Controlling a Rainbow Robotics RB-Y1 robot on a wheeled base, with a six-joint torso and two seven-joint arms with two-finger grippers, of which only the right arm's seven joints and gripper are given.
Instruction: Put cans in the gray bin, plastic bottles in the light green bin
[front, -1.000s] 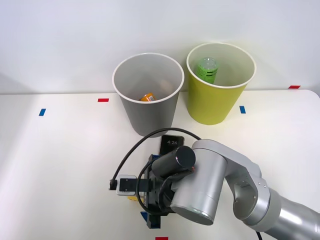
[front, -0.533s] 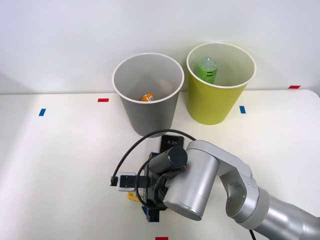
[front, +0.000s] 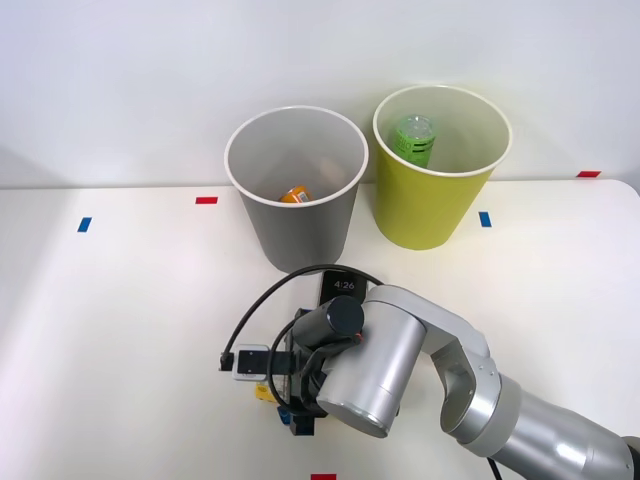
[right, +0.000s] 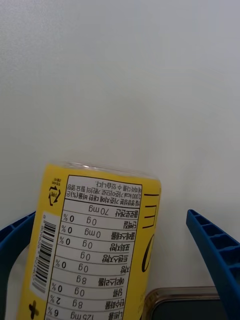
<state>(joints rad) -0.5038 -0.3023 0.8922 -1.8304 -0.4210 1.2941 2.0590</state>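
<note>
A small bottle with a yellow label (right: 95, 245) lies on the white table between my right gripper's (right: 111, 216) blue fingers (right: 216, 250), closer to one finger than the other. The gripper is open and low over the table. From the front, the gripper (front: 285, 408) sits under the silver arm, with a bit of the yellow bottle (front: 265, 393) showing beside it. The gray bin (front: 300, 235) stands at the back with an orange can (front: 296, 195) inside. To its right, the light green bin (front: 430, 215) holds a green bottle (front: 414, 138).
A black smartphone (front: 343, 285) lies just behind the arm, in front of the gray bin, and its edge (right: 185, 304) shows close beside the bottle. Red and blue tape marks (front: 206, 200) dot the table. A white wall rises behind the bins.
My right arm has shifted left and lowered over the yellow-labelled bottle. The bins and their contents have not moved.
</note>
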